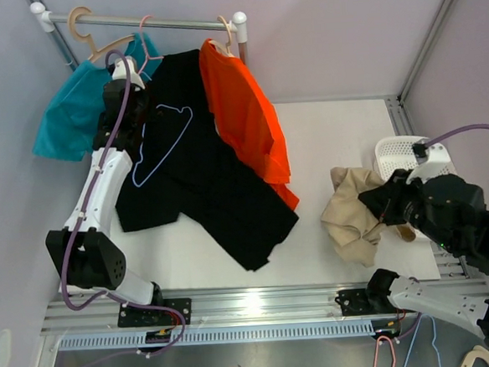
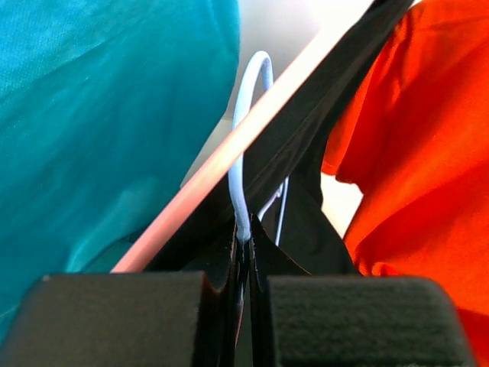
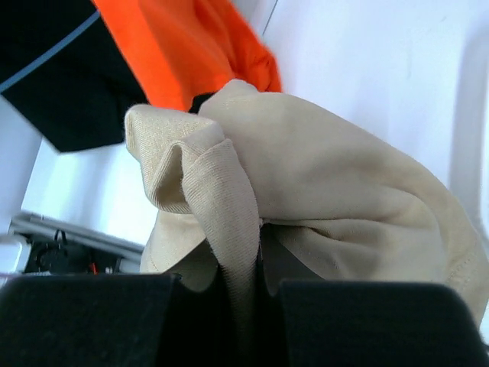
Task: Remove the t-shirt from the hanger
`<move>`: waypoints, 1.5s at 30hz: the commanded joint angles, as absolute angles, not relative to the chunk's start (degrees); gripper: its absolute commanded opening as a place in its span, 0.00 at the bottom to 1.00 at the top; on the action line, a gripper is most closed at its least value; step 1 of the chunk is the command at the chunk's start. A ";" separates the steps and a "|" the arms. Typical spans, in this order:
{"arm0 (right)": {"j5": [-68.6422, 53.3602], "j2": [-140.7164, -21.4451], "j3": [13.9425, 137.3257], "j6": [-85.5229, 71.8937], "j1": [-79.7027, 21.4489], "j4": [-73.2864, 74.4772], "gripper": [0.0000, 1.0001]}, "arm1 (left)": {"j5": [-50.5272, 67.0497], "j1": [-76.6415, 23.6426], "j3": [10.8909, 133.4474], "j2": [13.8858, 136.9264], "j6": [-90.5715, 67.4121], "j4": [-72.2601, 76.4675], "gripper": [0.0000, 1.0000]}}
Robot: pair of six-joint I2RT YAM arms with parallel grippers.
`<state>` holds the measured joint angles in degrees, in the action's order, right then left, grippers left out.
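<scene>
Left claw (image 2: pixel 244 264) first: we see it squeezed tight, jaws clamped on the thin light-blue hanger (image 2: pixel 234 168) just under its hook, with black cloth hanging behind it. It sits at the far left, up by the rail (image 1: pixel 158 21). From above, the black t-shirt (image 1: pixel 202 178) drapes from that spot down across the table (image 1: pixel 342 135) toward the near middle, with the hanger's outline lying on top of it, so the hanger is out of it. An orange shirt (image 1: pixel 244 116) hangs just right of it, overlapping its edge, and a teal shirt (image 1: pixel 67 112) hangs to the left.

Right claw (image 3: pixel 248 283) is nearly closed, pinching a fold of a beige t-shirt (image 3: pixel 328 176) between its pads. That one is crumpled at the right, beside a white basket (image 1: pixel 398 152), with no hanger on it that we can see.
</scene>
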<state>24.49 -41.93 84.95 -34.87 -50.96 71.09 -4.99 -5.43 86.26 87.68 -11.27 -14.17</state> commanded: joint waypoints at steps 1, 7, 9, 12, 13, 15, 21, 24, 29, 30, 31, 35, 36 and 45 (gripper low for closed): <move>31.90 -43.50 90.60 -33.84 -50.80 71.37 0.00 | -5.99 -4.31 86.48 88.16 -11.78 -12.75 0.01; 44.37 -51.41 94.13 -27.36 -50.80 61.39 0.00 | -3.34 -6.06 89.11 84.91 -13.27 -12.83 0.01; 43.07 -55.87 93.78 -23.66 -50.28 56.62 0.00 | -3.34 -7.03 90.96 84.11 -12.75 -14.14 0.01; 39.91 -61.07 93.43 -18.91 -48.69 49.32 0.00 | -3.34 -8.52 96.23 84.37 -12.39 -17.92 0.01; 39.82 -63.52 92.99 -17.85 -48.43 45.04 0.00 | -3.17 -8.87 97.98 84.37 -12.31 -18.45 0.01; 40.43 -65.21 90.80 -14.51 -46.60 39.84 0.00 | -2.47 -9.05 98.52 83.94 -12.04 -18.20 0.01; 17.00 -73.20 95.33 -16.34 -23.15 31.46 0.00 | -0.44 -9.05 102.13 85.78 -12.21 -20.22 0.01; 9.59 -75.94 102.62 -15.30 -10.23 33.48 0.00 | 1.32 -9.05 101.95 86.04 -12.66 -19.16 0.01; 15.52 -75.68 110.47 -12.92 -4.66 39.02 0.00 | 1.14 -9.14 105.55 87.71 -12.83 -20.04 0.01; 17.04 -75.24 110.65 -12.92 -4.05 39.98 0.00 | 1.06 -9.14 106.95 87.98 -13.01 -20.91 0.01; 18.62 -74.63 109.78 -13.62 -3.52 40.16 0.00 | 0.97 -9.14 109.05 88.50 -13.18 -21.70 0.01; 27.23 -68.83 97.94 -17.92 -0.54 37.80 0.00 | 0.53 -9.14 116.18 93.32 -12.83 -26.45 0.01; 28.55 -65.86 94.43 -18.97 1.30 36.40 0.00 | 0.44 -9.14 118.28 94.30 -12.66 -27.15 0.01; 11.46 -63.10 61.72 -36.10 26.40 24.45 0.00 | -3.59 -9.14 111.98 96.07 -15.03 -24.53 0.01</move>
